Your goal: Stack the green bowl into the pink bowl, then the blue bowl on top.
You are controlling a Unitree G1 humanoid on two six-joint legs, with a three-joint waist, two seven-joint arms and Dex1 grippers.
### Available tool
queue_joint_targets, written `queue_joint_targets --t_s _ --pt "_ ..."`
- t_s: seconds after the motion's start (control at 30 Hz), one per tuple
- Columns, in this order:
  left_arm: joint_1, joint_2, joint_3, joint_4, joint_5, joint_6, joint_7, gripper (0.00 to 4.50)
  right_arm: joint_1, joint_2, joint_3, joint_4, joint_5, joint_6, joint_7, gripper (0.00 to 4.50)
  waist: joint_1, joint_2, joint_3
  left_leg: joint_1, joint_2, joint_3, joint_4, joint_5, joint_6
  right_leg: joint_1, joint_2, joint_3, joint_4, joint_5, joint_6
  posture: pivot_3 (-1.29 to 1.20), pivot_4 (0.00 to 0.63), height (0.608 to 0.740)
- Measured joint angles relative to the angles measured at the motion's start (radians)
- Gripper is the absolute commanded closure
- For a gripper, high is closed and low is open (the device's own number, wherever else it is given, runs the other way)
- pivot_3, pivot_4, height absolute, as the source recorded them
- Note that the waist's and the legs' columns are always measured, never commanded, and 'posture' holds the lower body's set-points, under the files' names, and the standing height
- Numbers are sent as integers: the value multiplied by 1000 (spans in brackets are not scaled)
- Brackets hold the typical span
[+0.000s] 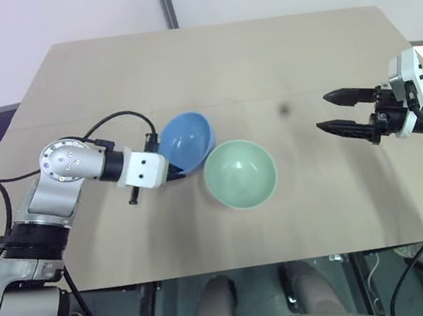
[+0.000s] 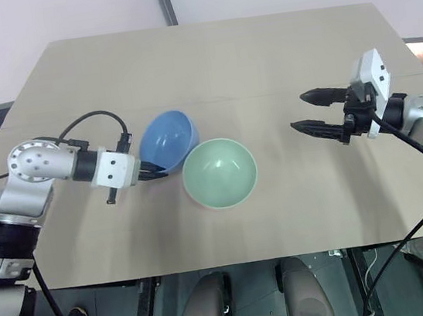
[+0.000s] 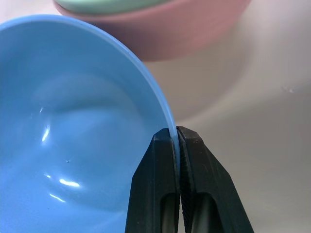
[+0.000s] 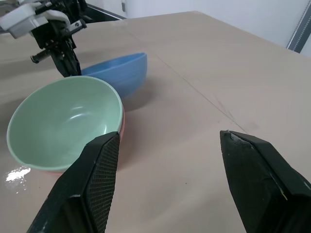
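The green bowl [image 1: 239, 173] sits nested inside the pink bowl [image 3: 175, 29], whose rim shows just under it in the wrist views, near the table's middle. Left of it the blue bowl [image 1: 187, 141] is tilted, with its far right rim raised. My left gripper [image 3: 177, 138] is shut on the blue bowl's rim at its near left edge. My right gripper [image 1: 341, 114] hovers open over the right side of the table, well clear of the bowls, with nothing between its fingers.
The bowls rest on a tan table [image 1: 207, 65] with bare room at the back and on the right. A faint dark mark [image 1: 284, 108] lies on the tabletop between the bowls and my right gripper.
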Motion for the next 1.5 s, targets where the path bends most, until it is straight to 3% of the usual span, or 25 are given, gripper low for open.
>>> queue_joint_targets --t_s 0.2,0.4,0.73,0.97,1.0,1.07,1.27,1.5 --pt "-119 53 10 16 -8 19 -36 4460 -1 4 5 2 0 -2 10 905 -1 0 0 0 0 0 0 0 0 0 0 0 0 0 0 0 150 740" --pt "-211 10 9 6 -35 46 -43 4460 -6 4 11 6 -3 -11 12 905 1 0 0 0 0 0 0 0 0 0 0 0 0 0 0 0 150 740" --pt "-172 -85 -73 -218 -91 146 -93 4460 -14 4 17 8 -4 -14 11 905 -4 0 0 0 0 0 0 0 0 0 0 0 0 0 0 0 150 740" --pt "-165 -88 -102 -231 -86 153 -133 4460 -14 4 17 8 -4 -14 9 905 -2 0 0 0 0 0 1 0 0 0 0 0 1 0 0 0 150 740" --pt "-165 -88 -111 -231 -85 147 -141 3977 -14 4 17 7 -4 -14 7 905 -2 0 0 0 0 0 1 0 0 0 0 0 1 0 0 0 150 740" --pt "-165 -90 -113 -231 -87 146 -150 3545 -14 4 17 7 -4 -14 7 905 -2 0 0 0 0 0 1 0 0 0 0 0 1 0 0 0 150 740" --pt "-158 -109 -112 -234 -93 133 -157 567 -14 4 16 7 -4 -14 5 905 -2 0 0 0 0 0 2 0 0 0 0 0 1 0 0 0 150 740" --pt "-159 -99 -74 -234 -146 204 -149 567 -15 4 18 12 -4 -15 10 905 -3 0 0 0 0 0 2 0 0 0 0 0 1 0 0 0 150 740"
